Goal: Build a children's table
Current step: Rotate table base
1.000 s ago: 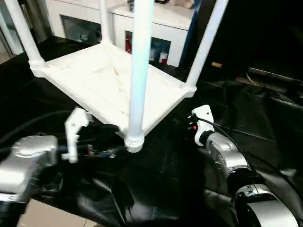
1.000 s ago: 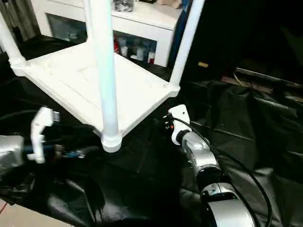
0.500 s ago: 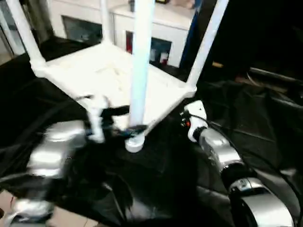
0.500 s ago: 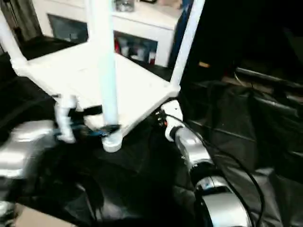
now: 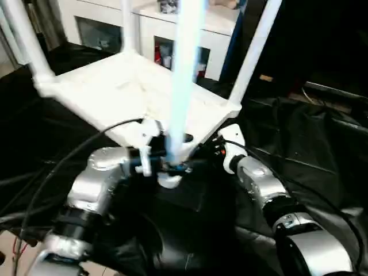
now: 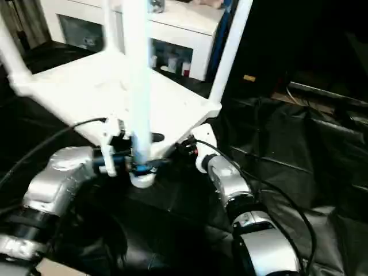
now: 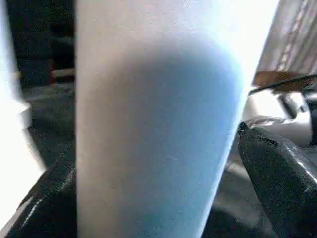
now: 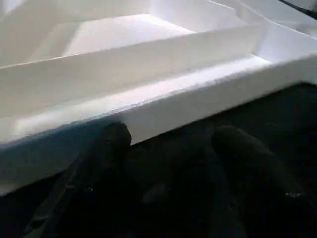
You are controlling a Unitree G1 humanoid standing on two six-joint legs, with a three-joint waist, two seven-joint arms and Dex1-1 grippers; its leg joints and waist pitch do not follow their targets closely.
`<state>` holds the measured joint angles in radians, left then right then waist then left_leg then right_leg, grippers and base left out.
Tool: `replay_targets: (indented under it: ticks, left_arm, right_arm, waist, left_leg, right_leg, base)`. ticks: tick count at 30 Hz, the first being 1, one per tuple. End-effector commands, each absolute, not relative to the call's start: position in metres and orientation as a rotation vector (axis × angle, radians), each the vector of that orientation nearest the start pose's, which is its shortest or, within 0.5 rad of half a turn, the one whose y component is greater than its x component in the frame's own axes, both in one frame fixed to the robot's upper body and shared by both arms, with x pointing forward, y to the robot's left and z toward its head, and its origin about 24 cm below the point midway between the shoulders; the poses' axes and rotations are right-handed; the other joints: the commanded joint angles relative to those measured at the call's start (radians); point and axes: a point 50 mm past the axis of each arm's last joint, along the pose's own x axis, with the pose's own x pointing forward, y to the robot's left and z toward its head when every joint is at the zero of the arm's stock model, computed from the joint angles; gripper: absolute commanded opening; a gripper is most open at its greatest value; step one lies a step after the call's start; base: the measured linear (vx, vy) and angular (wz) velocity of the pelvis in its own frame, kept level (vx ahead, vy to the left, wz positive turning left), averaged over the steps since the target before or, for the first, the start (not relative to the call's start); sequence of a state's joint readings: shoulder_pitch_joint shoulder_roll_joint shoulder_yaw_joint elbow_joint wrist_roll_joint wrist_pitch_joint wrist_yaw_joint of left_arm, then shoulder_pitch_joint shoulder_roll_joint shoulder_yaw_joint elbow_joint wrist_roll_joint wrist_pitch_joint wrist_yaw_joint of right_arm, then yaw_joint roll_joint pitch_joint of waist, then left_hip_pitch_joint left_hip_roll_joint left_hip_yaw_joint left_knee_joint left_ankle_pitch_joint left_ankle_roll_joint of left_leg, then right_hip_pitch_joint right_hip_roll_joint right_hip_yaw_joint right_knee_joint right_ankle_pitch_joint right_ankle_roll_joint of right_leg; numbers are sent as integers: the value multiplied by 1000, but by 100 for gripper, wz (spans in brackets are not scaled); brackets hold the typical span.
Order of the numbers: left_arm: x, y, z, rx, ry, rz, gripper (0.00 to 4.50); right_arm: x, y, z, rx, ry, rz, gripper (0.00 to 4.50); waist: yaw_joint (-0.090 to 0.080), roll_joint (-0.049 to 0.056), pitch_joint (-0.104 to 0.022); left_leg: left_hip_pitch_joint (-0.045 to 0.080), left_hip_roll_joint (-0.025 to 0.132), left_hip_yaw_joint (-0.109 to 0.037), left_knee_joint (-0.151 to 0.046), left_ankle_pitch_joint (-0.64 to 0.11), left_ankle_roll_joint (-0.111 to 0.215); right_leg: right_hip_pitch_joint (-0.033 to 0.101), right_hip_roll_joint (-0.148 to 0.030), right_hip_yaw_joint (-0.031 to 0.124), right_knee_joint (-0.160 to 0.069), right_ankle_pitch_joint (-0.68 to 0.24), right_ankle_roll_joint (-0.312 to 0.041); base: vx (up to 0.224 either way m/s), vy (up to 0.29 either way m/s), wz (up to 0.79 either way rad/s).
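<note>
The children's table (image 5: 109,86) lies upside down on black cloth, all white, its ribbed underside up and four tube legs standing in the corner sockets. My left gripper (image 5: 168,158) is open low on the nearest leg (image 5: 187,69), just above its socket. In the left wrist view that leg (image 7: 158,124) stands between the two black fingers (image 7: 280,173). My right gripper (image 8: 168,136) is open beside the tabletop's near right edge (image 8: 198,94), one fingertip touching the rim, nothing held.
A white cabinet (image 5: 144,26) with glass doors stands behind the table. Crumpled black cloth (image 5: 305,144) covers the work surface, with cables across it on the right. A black cable (image 5: 86,144) loops over my left forearm. Pale floor (image 5: 6,241) shows at the near left.
My left arm has swung right and forward from beside the tabletop to the nearest leg, which now stands between its jaws. The right gripper has edged left toward the tabletop's edge.
</note>
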<state>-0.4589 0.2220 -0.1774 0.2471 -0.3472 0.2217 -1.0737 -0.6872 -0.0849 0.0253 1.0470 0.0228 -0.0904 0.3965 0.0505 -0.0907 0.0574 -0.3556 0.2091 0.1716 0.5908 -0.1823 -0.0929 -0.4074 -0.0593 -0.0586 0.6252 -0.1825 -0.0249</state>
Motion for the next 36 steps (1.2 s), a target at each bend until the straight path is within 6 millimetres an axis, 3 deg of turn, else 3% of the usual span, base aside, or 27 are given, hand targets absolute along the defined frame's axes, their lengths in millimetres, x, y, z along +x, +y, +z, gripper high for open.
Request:
replay_targets:
  ticks: [1, 8, 10, 12, 18, 20, 22, 26, 28, 29, 36]
  left_arm:
    - [287, 55, 107, -54, -35, -1445, 448]
    - [296, 44, 103, 21, -20, -1378, 448]
    - [305, 45, 102, 58, -28, -1292, 448]
    - [312, 48, 101, 92, -59, -1213, 448]
    - [315, 52, 99, 63, -50, -1170, 448]
    - [321, 64, 96, 118, -53, -1113, 448]
    - [318, 77, 90, 137, 23, -1228, 448]
    - [315, 92, 85, 188, 67, -1294, 448]
    - [315, 104, 82, 236, 92, -1310, 448]
    - [315, 111, 81, 253, 101, -1320, 448]
    - [315, 135, 76, 358, 211, -1437, 387]
  right_arm:
    - [351, -100, 20, -93, 290, 548, 317]
    - [352, -101, 20, -95, 288, 540, 317]
    - [352, -104, 20, -93, 287, 528, 317]
    - [352, -107, 19, -89, 287, 522, 317]
    - [351, -115, 18, -94, 289, 507, 317]
    - [352, -128, 21, -92, 280, 511, 317]
    - [351, -138, 24, -100, 275, 558, 317]
    - [347, -145, 27, -119, 277, 652, 317]
    - [341, -151, 30, -150, 278, 737, 317]
    - [338, -155, 31, -170, 280, 777, 317]
    - [320, -180, 34, -252, 330, 921, 317]
  waist:
    - [4, 18, -70]
    - [-7, 23, -67]
    - [-9, 26, -65]
    - [-9, 23, -66]
    - [-4, 26, -68]
    - [-2, 28, -68]
    - [1, 26, -66]
    - [1, 29, -64]
    - [2, 39, -63]
    - [7, 35, -62]
    - [19, 33, -63]
  left_leg:
    - [-1, 21, 2, -67, -167, -9]
    - [3, 21, 1, -66, -206, 1]
    - [5, 20, 2, -67, -224, 2]
    - [2, 20, -1, -67, -227, 0]
    - [3, 21, 0, -65, -208, 8]
    - [2, 19, 0, -64, -205, 16]
    - [4, 19, 1, -65, -205, 24]
    - [4, 22, 0, -66, -208, 24]
    - [6, 20, 0, -66, -217, 21]
    - [7, 21, 1, -65, -227, 27]
    - [9, 22, 2, -67, -208, 26]
  right_leg:
    - [63, -70, 49, -59, -88, -210]
    - [57, -68, 48, -72, -156, -199]
    - [54, -65, 47, -77, -172, -198]
    - [59, -68, 47, -75, -192, -192]
    - [56, -68, 47, -71, -154, -210]
    - [58, -67, 46, -71, -136, -215]
    - [58, -68, 47, -73, -156, -212]
    - [57, -71, 48, -72, -177, -213]
    - [55, -69, 48, -74, -184, -217]
    - [56, -68, 47, -79, -188, -207]
    - [57, -69, 48, -73, -168, -217]
  base:
    - [0, 0, 0]
    - [0, 0, 0]
    - [0, 0, 0]
    - [0, 0, 0]
    - [0, 0, 0]
    - [0, 0, 0]
    - [0, 0, 0]
    - [0, 0, 0]
    - [0, 0, 0]
    - [0, 0, 0]
    - [0, 0, 0]
